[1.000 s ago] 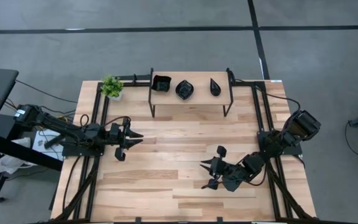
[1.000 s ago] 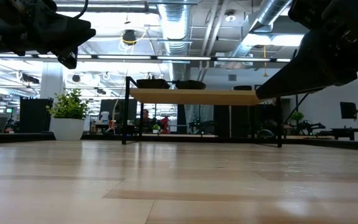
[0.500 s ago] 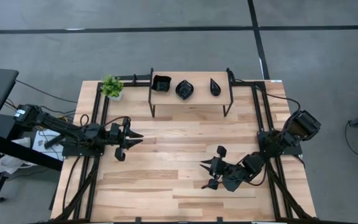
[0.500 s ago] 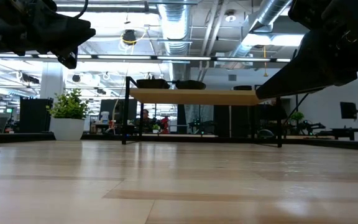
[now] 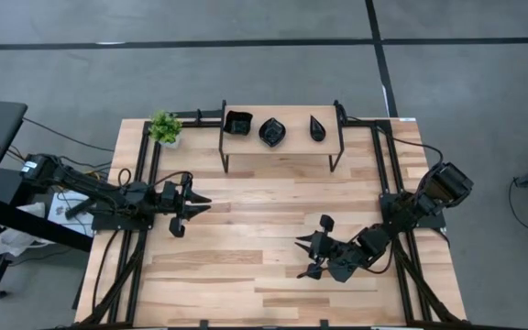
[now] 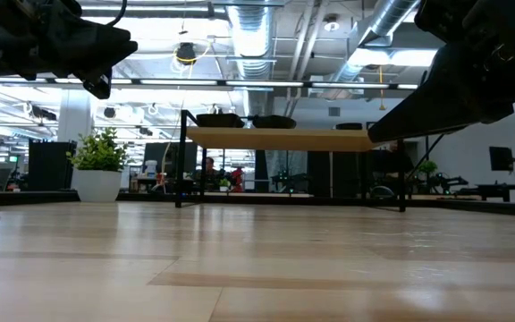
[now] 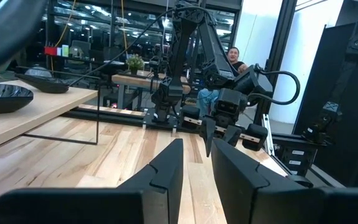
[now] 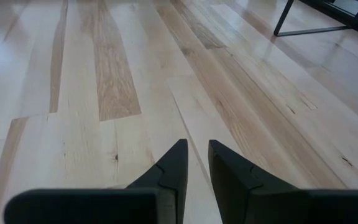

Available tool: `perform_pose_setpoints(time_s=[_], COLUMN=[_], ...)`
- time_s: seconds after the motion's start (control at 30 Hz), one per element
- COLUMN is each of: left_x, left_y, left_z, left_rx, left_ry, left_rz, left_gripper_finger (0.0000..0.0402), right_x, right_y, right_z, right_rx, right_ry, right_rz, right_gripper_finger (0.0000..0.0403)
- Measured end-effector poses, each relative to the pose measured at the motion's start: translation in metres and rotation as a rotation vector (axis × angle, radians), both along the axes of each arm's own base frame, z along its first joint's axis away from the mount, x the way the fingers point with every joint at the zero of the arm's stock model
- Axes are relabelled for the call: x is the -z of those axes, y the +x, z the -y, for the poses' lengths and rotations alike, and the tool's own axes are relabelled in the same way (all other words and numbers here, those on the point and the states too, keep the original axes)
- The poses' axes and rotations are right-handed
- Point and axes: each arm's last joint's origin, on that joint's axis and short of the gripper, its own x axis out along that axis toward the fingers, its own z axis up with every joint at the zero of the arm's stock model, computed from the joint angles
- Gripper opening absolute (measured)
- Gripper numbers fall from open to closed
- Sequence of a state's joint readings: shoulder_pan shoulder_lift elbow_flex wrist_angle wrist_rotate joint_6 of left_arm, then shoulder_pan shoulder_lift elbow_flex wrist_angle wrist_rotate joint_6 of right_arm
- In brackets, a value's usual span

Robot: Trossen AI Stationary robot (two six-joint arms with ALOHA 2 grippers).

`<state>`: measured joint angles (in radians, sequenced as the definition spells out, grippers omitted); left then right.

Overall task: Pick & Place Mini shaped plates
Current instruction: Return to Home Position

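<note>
Three mini shaped plates, glossy black, rest on a small raised wooden shelf at the table's far side: a square one, a rounded one and a teardrop one. My left gripper hovers level at the table's left and points toward the right edge. Its fingers stand a narrow gap apart with nothing between them. My right gripper hovers at the near right, tipped slightly down and pointing left, with its fingers also slightly apart and empty.
A small green potted plant stands at the far left corner beside the shelf. Black frame rails run along both side edges of the table. Bare wood lies between the two grippers and under the shelf.
</note>
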<state>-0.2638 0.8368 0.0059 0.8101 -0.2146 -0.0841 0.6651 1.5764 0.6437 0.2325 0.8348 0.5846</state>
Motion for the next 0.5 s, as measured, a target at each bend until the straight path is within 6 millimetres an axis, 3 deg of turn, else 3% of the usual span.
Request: perform_pose_setpoints(time_s=[0.5], left_x=[0.0], left_y=[0.0], left_z=[0.0], left_rx=[-0.003], left_ry=[0.0], left_rz=[0.0], left_gripper_finger=[0.0085], right_x=[-0.001], right_y=[0.011], right_z=[0.016], right_rx=[0.076], right_ry=[0.02], right_rz=[0.013], right_gripper_finger=[0.0059])
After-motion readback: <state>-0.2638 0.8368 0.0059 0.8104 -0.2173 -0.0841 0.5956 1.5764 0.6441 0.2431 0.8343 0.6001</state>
